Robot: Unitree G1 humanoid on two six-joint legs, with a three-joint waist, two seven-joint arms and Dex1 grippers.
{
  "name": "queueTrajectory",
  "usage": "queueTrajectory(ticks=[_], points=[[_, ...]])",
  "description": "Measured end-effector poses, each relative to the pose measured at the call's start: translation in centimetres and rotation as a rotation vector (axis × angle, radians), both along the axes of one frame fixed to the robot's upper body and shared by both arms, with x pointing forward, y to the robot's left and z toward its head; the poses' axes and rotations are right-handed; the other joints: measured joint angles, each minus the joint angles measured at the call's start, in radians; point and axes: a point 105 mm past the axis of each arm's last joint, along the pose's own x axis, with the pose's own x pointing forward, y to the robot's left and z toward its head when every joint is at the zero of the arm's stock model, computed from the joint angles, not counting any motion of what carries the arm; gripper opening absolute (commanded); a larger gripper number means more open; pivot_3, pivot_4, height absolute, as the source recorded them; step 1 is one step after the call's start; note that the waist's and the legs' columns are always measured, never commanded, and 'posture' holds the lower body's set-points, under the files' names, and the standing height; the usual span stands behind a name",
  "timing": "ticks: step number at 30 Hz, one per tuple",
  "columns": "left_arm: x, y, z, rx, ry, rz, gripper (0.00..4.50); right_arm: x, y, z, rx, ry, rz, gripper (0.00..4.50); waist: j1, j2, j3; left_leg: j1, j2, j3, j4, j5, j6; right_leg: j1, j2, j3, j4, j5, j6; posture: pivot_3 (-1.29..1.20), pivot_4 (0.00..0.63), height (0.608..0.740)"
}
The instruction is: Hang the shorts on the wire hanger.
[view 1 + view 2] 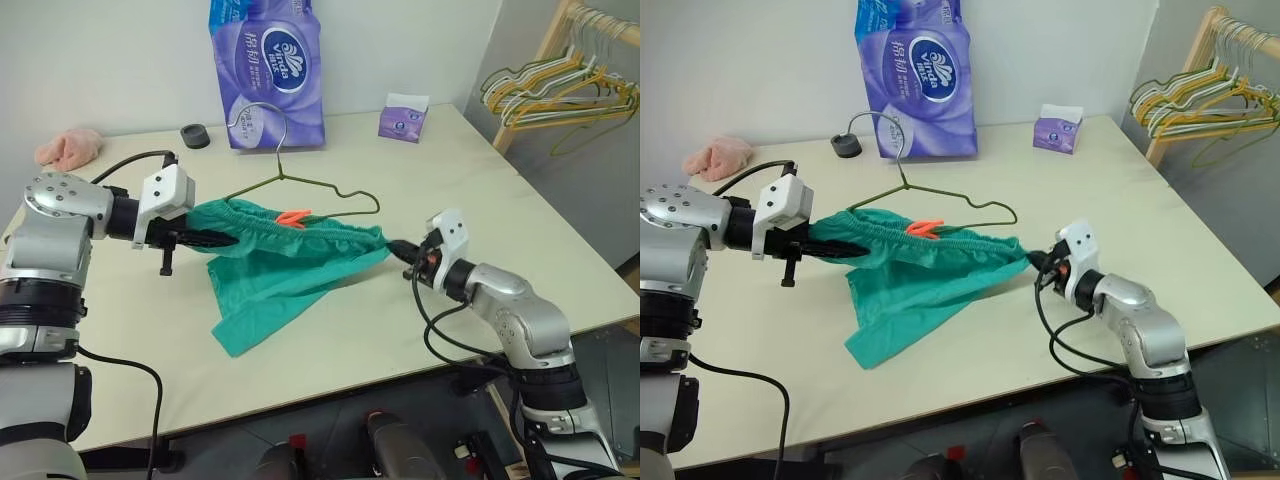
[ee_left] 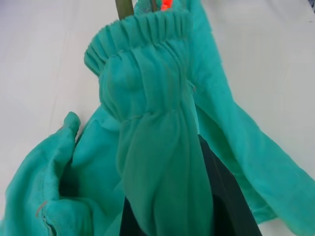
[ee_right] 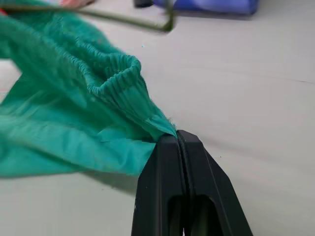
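We have both grippers, left (image 1: 205, 240) and right (image 1: 398, 247), pinched shut on the shorts (image 1: 285, 262), waistband stretched, so we should probably keep it taut over the hanger (image 1: 320, 187).

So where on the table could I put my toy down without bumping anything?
The bare front strip of the table, below the shorts, and the right side past the small tissue box are free. The middle is crowded: both grippers pinch the shorts beside the wire hanger. The back has the big tissue pack, a black puck and a pink cloth.
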Motion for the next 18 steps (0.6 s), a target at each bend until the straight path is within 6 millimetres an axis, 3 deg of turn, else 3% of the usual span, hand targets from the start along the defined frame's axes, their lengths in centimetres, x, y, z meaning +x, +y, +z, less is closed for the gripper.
queueTrajectory(ticks=[2,9,18], points=[[0.1,-0.3,-0.1,-0.009,0.001,-0.004,0.00,-0.5,0.6,-0.9,-0.014,0.029,0.018,1.28,0.000,0.000,0.000,0.000,0.000,0.000,0.000,0.000,0.000,0.000,0.000,0.000,0.000,0.000,0.000,-0.19,0.090,0.740],[0.2,-0.5,0.1,-0.014,-0.004,0.003,0.00,-1.3,0.4,-0.9,-0.068,0.030,0.029,3.67,0.003,0.000,0.000,0.000,0.000,0.000,0.000,0.000,0.000,0.000,0.000,0.000,0.000,0.000,0.000,-0.20,0.091,0.740],[0.2,-1.2,0.3,-0.015,-0.018,-0.018,0.00,-0.9,0.4,-1.0,-0.075,0.039,-0.013,3.67,0.005,0.000,0.000,0.000,0.000,0.000,0.000,0.000,0.000,0.000,0.000,0.000,0.000,0.000,0.000,-0.20,0.091,0.740]])
